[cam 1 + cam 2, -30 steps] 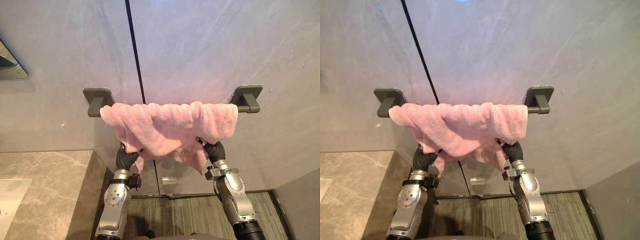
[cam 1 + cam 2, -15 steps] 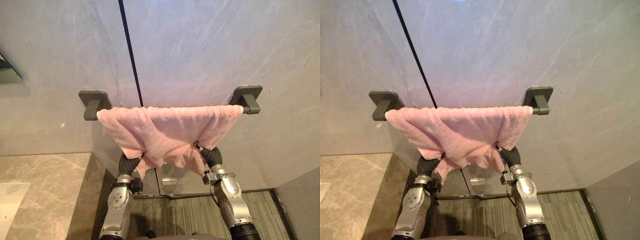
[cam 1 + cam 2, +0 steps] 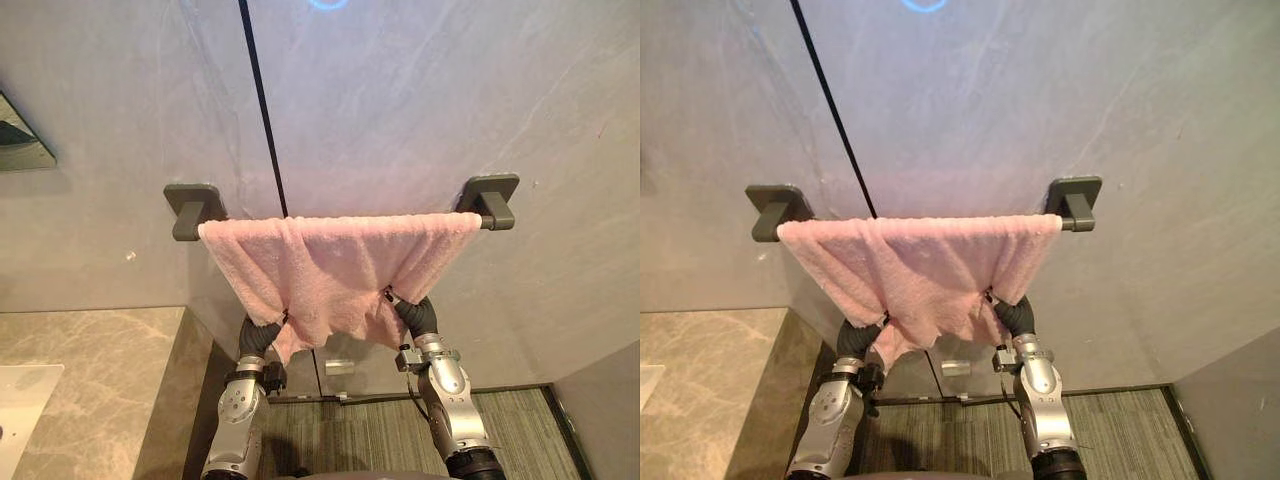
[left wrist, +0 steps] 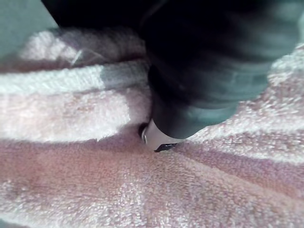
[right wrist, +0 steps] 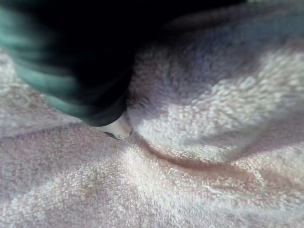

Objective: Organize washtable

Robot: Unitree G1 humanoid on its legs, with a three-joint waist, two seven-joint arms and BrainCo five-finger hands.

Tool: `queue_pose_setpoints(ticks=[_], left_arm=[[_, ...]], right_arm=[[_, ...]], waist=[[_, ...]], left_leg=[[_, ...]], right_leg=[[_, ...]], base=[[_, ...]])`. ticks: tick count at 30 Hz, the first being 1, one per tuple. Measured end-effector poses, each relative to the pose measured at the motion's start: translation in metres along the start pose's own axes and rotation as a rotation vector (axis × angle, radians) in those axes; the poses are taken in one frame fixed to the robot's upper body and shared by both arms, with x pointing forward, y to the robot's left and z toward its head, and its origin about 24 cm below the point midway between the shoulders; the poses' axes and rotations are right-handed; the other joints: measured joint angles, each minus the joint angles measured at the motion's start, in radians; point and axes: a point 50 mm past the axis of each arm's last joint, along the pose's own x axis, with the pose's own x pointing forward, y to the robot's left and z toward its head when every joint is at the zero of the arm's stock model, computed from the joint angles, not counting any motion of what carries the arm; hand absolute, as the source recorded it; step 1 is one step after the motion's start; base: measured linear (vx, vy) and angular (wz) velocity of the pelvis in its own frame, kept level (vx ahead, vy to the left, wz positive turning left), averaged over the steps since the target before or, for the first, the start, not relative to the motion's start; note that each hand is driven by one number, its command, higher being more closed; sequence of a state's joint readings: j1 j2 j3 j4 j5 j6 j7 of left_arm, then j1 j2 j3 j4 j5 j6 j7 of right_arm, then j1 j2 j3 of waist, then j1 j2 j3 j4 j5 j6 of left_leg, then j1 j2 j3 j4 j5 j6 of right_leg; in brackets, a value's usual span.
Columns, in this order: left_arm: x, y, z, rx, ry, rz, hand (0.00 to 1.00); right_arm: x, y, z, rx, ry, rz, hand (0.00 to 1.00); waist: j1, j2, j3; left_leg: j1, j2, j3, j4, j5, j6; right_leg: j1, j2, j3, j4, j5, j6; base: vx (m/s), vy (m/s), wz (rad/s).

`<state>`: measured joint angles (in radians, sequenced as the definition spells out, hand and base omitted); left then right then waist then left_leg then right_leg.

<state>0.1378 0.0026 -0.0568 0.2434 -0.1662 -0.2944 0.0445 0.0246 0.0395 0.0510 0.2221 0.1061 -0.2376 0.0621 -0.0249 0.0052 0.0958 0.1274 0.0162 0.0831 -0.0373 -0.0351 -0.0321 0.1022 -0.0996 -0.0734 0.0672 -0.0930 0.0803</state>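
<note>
A pink towel (image 3: pixel 330 265) hangs over a dark bar between two wall brackets (image 3: pixel 192 205) (image 3: pixel 490 195). It lies spread flat along the bar, and its lower edge is drawn down into two points. My left hand (image 3: pixel 258 335) is at the left point, tucked under the cloth. At the right point sits my right hand (image 3: pixel 418 315), also hidden in the cloth. The left wrist view has the dark cover of the left hand (image 4: pixel 199 80) pressed into towel (image 4: pixel 95 190) folds. In the right wrist view the right hand (image 5: pixel 71 61) is buried in towel (image 5: pixel 190 166) the same way.
A marble counter (image 3: pixel 90 370) with a white basin (image 3: pixel 25 400) lies at the lower left. A mirror edge (image 3: pixel 20 140) shows on the left wall. Striped carpet (image 3: pixel 370 430) covers the floor below the bar, with a low grey wall at the right.
Both hands have moved down with the towel's lower edge. The bunched folds on the bar have been pulled out, so the towel now hangs flatter and tauter.
</note>
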Motion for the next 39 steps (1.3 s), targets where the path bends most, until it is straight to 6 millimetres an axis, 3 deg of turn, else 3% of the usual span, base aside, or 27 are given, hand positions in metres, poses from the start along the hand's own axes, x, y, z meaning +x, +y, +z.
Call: queue_pose_setpoints(ticks=[2,3,4,19,24,32,34,39], left_arm=[[0.0,0.0,0.0,0.0,-0.002,-0.001,1.0],[0.0,0.0,0.001,0.0,-0.004,-0.001,1.0],[0.0,0.001,0.001,0.0,-0.006,0.004,0.0],[-0.009,0.018,0.006,-0.025,-0.025,0.135,0.0],[-0.024,0.03,-0.004,-0.059,0.023,0.215,0.0],[-0.04,0.036,-0.003,-0.137,0.024,0.295,0.0],[-0.044,0.043,0.004,-0.146,-0.006,0.328,0.0],[-0.05,0.053,0.034,-0.137,-0.135,0.37,0.0]], right_arm=[[0.0,0.0,0.0,0.0,0.0,0.0,1.0],[0.0,0.0,0.0,-0.001,-0.005,0.0,0.0],[0.0,-0.001,0.0,-0.002,-0.005,-0.008,0.0],[-0.02,-0.027,-0.012,0.014,0.056,-0.213,0.0],[-0.045,-0.043,-0.032,0.038,0.167,-0.327,0.0],[-0.074,-0.054,-0.045,0.088,0.234,-0.438,0.0],[-0.084,-0.062,-0.036,0.09,0.201,-0.491,0.0],[-0.085,-0.078,-0.002,0.085,0.047,-0.57,0.0]], waist=[[0.001,0.0,0.0],[0.001,-0.001,0.0],[0.001,-0.001,0.0],[0.001,-0.027,0.019],[0.01,-0.026,0.025],[0.014,-0.028,0.026],[0.017,-0.027,0.026],[0.017,-0.029,0.023]], left_leg=[[0.0,0.0,0.0,-0.001,0.0,0.0],[0.0,0.0,0.0,-0.002,0.0,0.0],[0.0,0.0,0.0,-0.003,0.0,0.0],[-0.007,0.002,0.004,0.01,-0.005,0.005],[-0.009,-0.001,0.007,0.018,-0.012,0.01],[-0.001,0.001,0.007,0.034,-0.025,0.009],[0.003,0.003,0.012,0.064,-0.047,0.007],[-0.008,0.006,0.028,0.111,-0.083,0.008]], right_leg=[[0.0,0.0,0.0,-0.002,0.0,0.0],[0.0,0.0,0.0,-0.003,0.0,0.0],[0.0,0.001,0.0,-0.004,0.0,0.0],[0.001,-0.003,0.002,-0.011,0.001,-0.002],[0.001,-0.01,0.005,0.001,-0.003,0.004],[0.01,-0.012,-0.001,0.022,-0.02,0.002],[0.017,-0.02,-0.004,0.045,-0.038,0.003],[0.017,-0.025,-0.005,0.081,-0.066,0.004]], base=[[0.0,0.0,0.0],[0.0,0.0,0.0],[0.0,0.0,0.0],[0.0,0.0,0.0],[0.0,0.0,0.0],[0.0,-0.006,0.01],[0.0,0.0,0.0],[-0.02,-0.005,-0.02]])
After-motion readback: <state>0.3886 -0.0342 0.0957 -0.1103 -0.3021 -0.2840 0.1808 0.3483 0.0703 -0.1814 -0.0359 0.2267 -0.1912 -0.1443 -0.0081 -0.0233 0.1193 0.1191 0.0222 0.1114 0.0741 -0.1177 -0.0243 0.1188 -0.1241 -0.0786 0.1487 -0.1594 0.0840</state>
